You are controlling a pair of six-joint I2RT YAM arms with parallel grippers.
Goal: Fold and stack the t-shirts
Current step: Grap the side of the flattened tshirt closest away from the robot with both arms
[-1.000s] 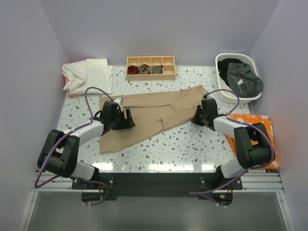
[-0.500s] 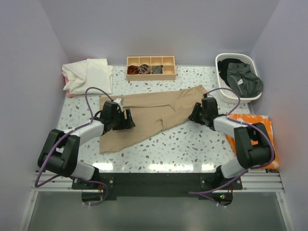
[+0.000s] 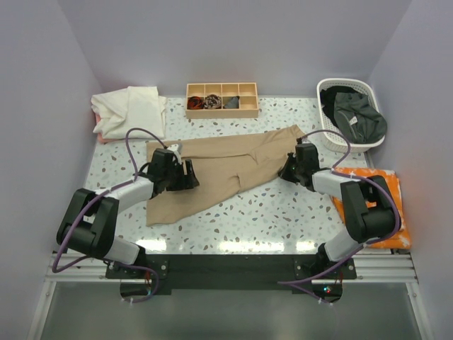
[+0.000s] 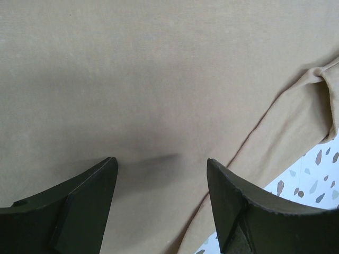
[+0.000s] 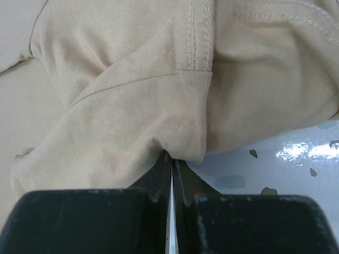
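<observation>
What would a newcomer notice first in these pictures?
A tan shirt lies spread across the middle of the table. The left pincer hangs open over its left part, while the right pincer is shut at its right edge. Dark shirts fill a white basket at the far right.

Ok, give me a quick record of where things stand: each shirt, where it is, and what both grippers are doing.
tan t-shirt: spread across the middle of the table, not folded up
left gripper: open, over the shirt's left part
right gripper: shut at the shirt's right edge; cloth is pinched
cream-white t-shirt: heaped at back left
dark t-shirt: in the white basket, back right
</observation>
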